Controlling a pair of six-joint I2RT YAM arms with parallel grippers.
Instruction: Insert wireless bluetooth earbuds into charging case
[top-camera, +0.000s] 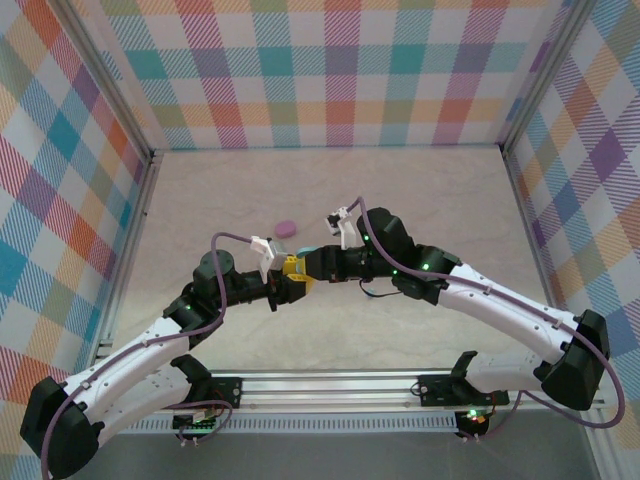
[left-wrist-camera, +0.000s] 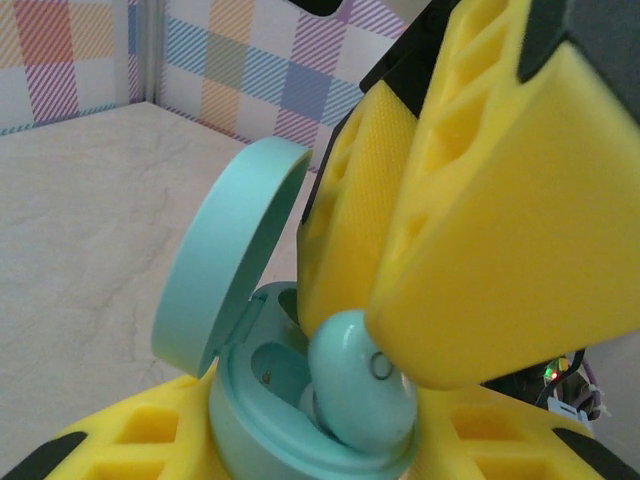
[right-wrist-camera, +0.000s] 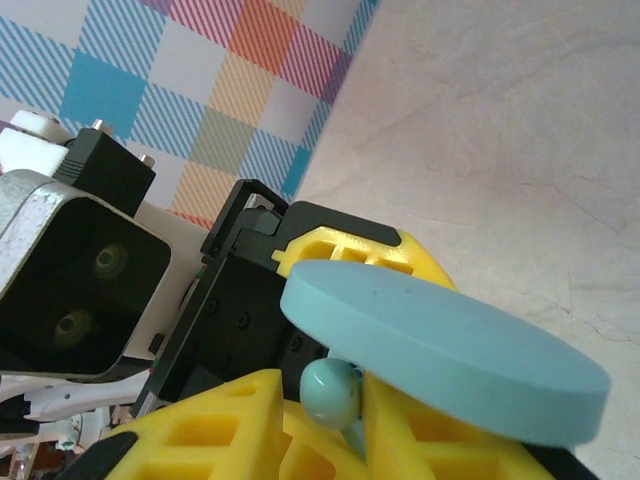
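Left end effector (left-wrist-camera: 310, 455) gripping an open light-blue oval plastic charging case (left-wrist-camera: 225, 265) above the surface (top-camera: 420, 190), right end effector (right-wrist-camera: 335, 425) touching a tiny light-blue rounded earbud (left-wrist-camera: 362, 390) sitting in its socket, its grip unclear

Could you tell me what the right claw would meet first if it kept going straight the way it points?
The right claw would first meet the light blue earbud at its tips, resting partly in the open charging case; going on would probably seat it.
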